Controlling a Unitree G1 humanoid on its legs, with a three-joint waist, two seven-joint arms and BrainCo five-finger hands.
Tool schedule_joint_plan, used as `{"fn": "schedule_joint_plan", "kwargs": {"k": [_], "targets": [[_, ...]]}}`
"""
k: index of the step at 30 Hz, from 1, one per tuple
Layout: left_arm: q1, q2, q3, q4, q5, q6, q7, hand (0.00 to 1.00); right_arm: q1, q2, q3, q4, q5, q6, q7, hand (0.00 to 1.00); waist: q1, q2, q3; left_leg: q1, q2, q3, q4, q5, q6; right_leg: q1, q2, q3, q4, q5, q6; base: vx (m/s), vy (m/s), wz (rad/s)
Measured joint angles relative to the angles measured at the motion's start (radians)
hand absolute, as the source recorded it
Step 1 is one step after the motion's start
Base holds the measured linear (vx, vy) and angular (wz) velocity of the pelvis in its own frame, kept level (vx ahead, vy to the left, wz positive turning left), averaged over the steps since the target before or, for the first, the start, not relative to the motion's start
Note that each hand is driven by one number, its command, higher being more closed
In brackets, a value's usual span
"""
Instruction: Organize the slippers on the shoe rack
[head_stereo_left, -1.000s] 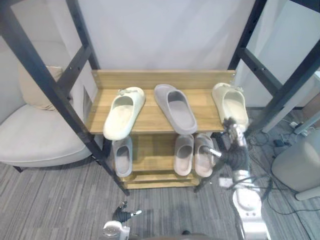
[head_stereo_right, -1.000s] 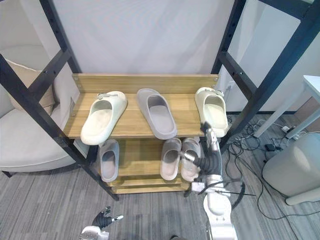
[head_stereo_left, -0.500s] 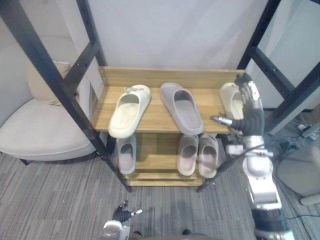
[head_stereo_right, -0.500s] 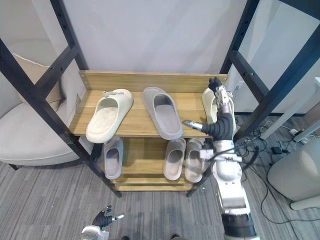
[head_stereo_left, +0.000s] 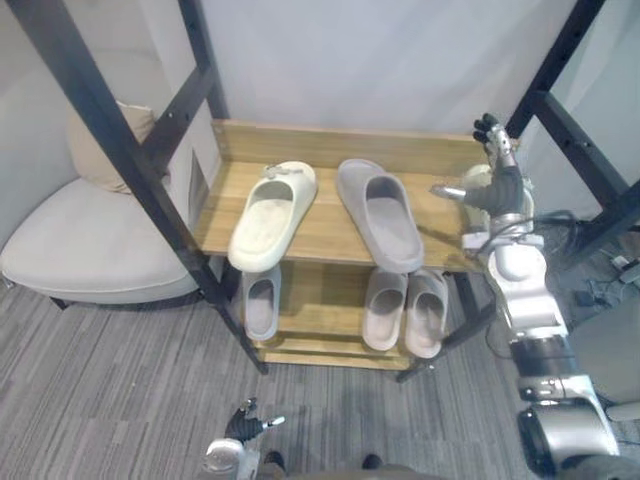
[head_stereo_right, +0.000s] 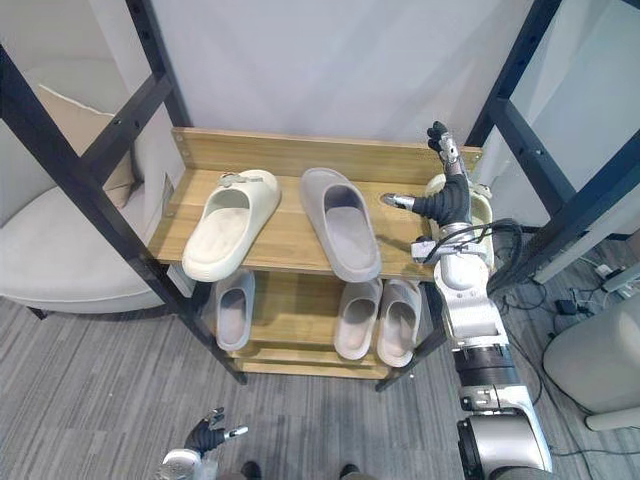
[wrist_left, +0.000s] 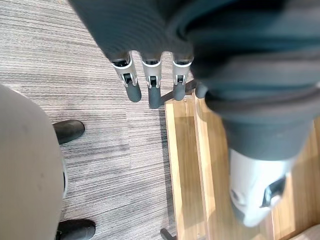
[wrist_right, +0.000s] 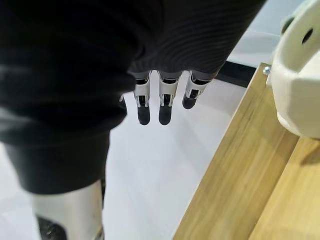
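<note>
Reaching, by my read: the right robot hand (head_stereo_right: 448, 203) hangs over the right cream slipper (wrist_right: 300, 85) at the 3 o'clock end of the rack's (head_stereo_right: 290, 150) top shelf. Its fingers are straight and point to 12 o'clock, with the thumb out toward 9. The hand is open and holds nothing. Whether the palm touches the slipper I cannot tell, since the hand hides most of it.

- **Top shelf:** the left cream slipper (head_stereo_right: 228, 222) lies at 9 o'clock, angled, heel at the front edge. The grey slipper (head_stereo_right: 340, 222) lies mid-shelf between the two creams.
- **Lower shelf:** a small grey slipper (head_stereo_right: 231, 308) sits alone at 9 o'clock, and a beige pair (head_stereo_right: 358, 318) lies side by side toward 3 o'clock.
- **Left robot hand** (head_stereo_left: 243, 428): low at 6 o'clock near the floor, fingers relaxed, empty and idle.

Next move, as I judge it: lower the hand, curl the fingers round the strap, then lift the slipper and bring it beside its mate. The grey slipper sits in the way and likely needs shifting, perhaps down beside the small grey slipper.

Changes: a second ago the right robot hand was down by the lower shelf's 3 o'clock corner. Half a second ago it stood at the top shelf's front edge. Now it is higher and further in, toward the back board. The whole view has also shifted, which is a camera move. The slippers keep their places, and the left robot hand is unchanged.
</note>
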Motion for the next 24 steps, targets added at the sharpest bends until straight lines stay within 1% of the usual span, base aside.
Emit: {"fn": "schedule_joint_plan", "kwargs": {"k": [2,3,4,7,10,15,19,20,24], "targets": [[0.000,0.002,0.000,-0.003,-0.002,0.000,0.000,0.00,-0.045,-0.009,0.038,0.046,-0.002,0.002,0.005,0.00,0.002,-0.005,0.003,0.000,-0.002,0.000,-0.003,0.002,0.002,-0.001,-0.001,0.000,-0.001,0.005,0.000,0.00,0.000,0.00],[0.000,0.003,0.000,-0.004,-0.002,0.000,0.000,0.00,-0.047,-0.010,0.039,0.048,-0.002,0.002,0.005,0.00,0.003,-0.006,0.003,0.000,-0.002,0.000,-0.003,0.002,0.002,-0.001,-0.001,0.000,-0.001,0.005,0.000,0.00,0.000,0.00],[0.000,0.008,0.000,-0.011,-0.011,0.000,0.000,0.00,-0.051,-0.010,0.043,0.053,-0.005,0.004,0.012,0.00,0.008,-0.014,0.008,-0.001,-0.003,-0.003,-0.005,0.004,0.004,-0.001,-0.002,-0.003,-0.003,0.009,0.000,0.00,0.000,0.00],[0.001,0.014,0.001,-0.019,-0.019,0.000,0.000,0.00,-0.059,-0.010,0.053,0.075,-0.022,0.005,0.027,0.00,0.015,-0.023,0.014,-0.004,-0.006,-0.007,-0.008,0.008,0.007,-0.001,-0.004,-0.008,-0.007,0.015,0.001,-0.02,0.001,0.05],[0.001,0.018,0.001,-0.026,-0.020,0.000,0.000,0.00,-0.106,-0.011,0.080,0.139,-0.042,0.023,0.045,0.00,0.017,-0.029,0.018,-0.016,-0.018,-0.012,-0.022,0.023,0.016,-0.017,-0.015,-0.013,-0.008,0.022,0.008,-0.04,0.014,0.07],[0.001,0.024,0.012,-0.047,-0.029,-0.001,0.000,0.00,-0.123,-0.011,0.113,0.173,-0.060,0.032,0.061,0.00,0.037,-0.049,0.034,-0.020,-0.029,-0.028,-0.038,0.038,0.023,-0.019,-0.025,-0.031,-0.009,0.029,0.012,-0.04,0.012,0.09],[-0.003,0.032,0.012,-0.073,-0.054,-0.003,0.001,0.00,-0.205,-0.011,0.113,0.256,-0.079,0.045,0.061,0.00,0.044,-0.057,0.071,-0.036,-0.040,-0.046,-0.038,0.052,0.032,-0.025,-0.035,-0.046,-0.009,0.038,0.013,-0.05,0.010,0.13],[-0.003,0.033,0.012,-0.073,-0.059,-0.003,0.002,0.00,-0.210,-0.011,0.114,0.258,-0.081,0.047,0.061,1.00,0.045,-0.058,0.073,-0.037,-0.040,-0.048,-0.038,0.053,0.032,-0.025,-0.035,-0.048,-0.009,0.038,0.013,-0.05,0.000,0.12],[-0.005,0.035,0.012,-0.076,-0.075,-0.003,0.003,0.00,-0.249,-0.010,0.131,0.283,-0.118,0.051,0.073,1.00,0.053,-0.060,0.079,-0.038,-0.040,-0.051,-0.039,0.057,0.030,-0.025,-0.035,-0.051,-0.009,0.038,0.013,-0.04,-0.009,0.03]]}}
